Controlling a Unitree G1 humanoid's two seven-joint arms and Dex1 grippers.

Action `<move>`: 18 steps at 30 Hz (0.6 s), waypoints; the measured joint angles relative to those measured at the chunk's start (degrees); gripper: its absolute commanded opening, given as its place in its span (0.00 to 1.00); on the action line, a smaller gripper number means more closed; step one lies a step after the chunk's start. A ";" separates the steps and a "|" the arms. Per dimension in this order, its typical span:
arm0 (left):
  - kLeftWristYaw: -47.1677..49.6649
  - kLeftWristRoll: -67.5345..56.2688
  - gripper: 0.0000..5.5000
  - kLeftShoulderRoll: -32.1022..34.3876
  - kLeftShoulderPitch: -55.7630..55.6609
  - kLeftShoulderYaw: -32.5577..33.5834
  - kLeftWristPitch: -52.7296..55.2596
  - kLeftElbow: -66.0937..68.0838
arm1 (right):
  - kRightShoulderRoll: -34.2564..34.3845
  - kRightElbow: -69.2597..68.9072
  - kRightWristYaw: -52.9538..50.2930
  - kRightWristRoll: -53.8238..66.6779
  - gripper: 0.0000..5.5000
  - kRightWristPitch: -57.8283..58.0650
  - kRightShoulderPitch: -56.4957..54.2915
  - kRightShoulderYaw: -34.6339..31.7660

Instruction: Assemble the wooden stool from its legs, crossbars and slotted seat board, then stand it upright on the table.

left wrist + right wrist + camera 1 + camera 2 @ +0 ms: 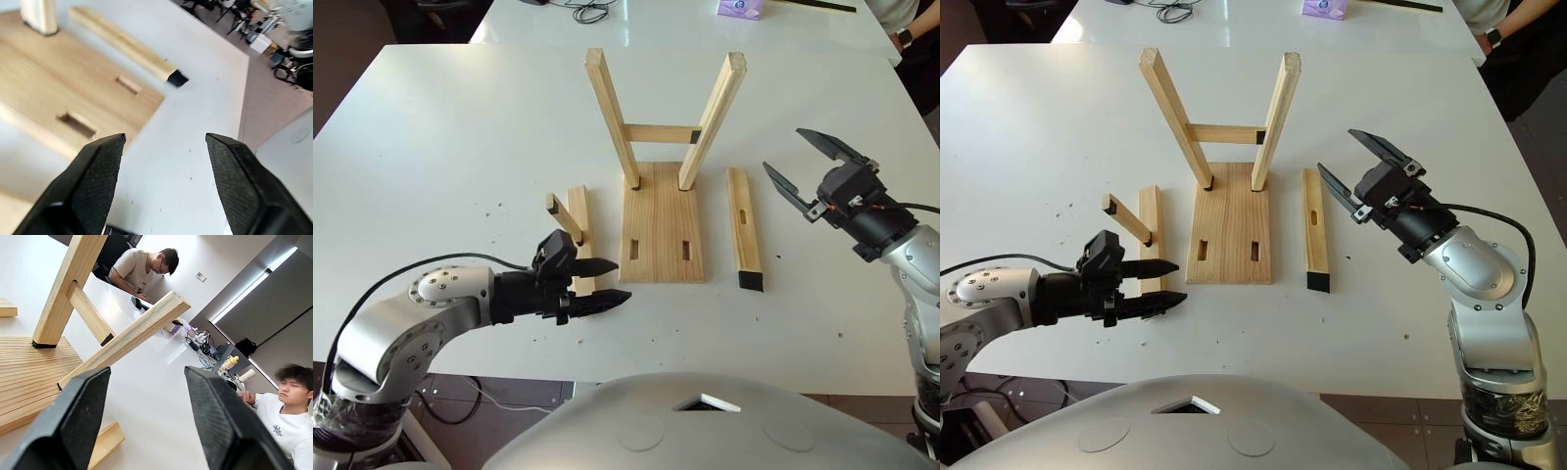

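The slotted seat board (pixel 661 223) lies flat on the white table (pixel 460 137). Two legs joined by a crossbar (pixel 658 133) stand in its far slots; the two near slots are bare. A loose leg (pixel 744 229) lies to the right of the board. Another leg with a crossbar stub (pixel 573 220) lies to its left. My left gripper (pixel 604 281) hovers open just off the board's near left corner, beside that leg's near end. My right gripper (pixel 808 166) is open above the table, to the right of the loose leg.
A second white table (pixel 705 24) stands behind, with cables and a purple box (pixel 740 9) on it. People sit at the far right edge. The table's far left side and near right area are free.
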 measured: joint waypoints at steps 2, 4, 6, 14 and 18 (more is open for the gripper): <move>0.17 2.22 0.55 0.52 0.83 -1.90 -0.14 0.86 | 0.23 -0.22 -0.16 -0.05 0.51 0.07 0.33 0.01; 0.24 5.00 0.55 0.96 1.70 -3.94 -0.43 2.86 | 0.38 -0.45 -0.39 -0.12 0.51 0.09 0.44 0.05; 0.04 7.62 0.55 1.21 2.04 -5.80 -1.47 4.96 | 0.47 -0.58 -0.52 -0.18 0.51 0.09 0.48 0.11; -5.44 13.15 0.55 5.66 0.90 -7.95 -9.13 9.95 | 0.68 -0.96 -0.87 -0.53 0.51 0.08 1.01 0.21; -7.88 15.29 0.55 8.13 -1.64 -7.54 -10.43 13.09 | 0.94 -1.22 -1.30 -1.09 0.51 0.08 1.85 0.44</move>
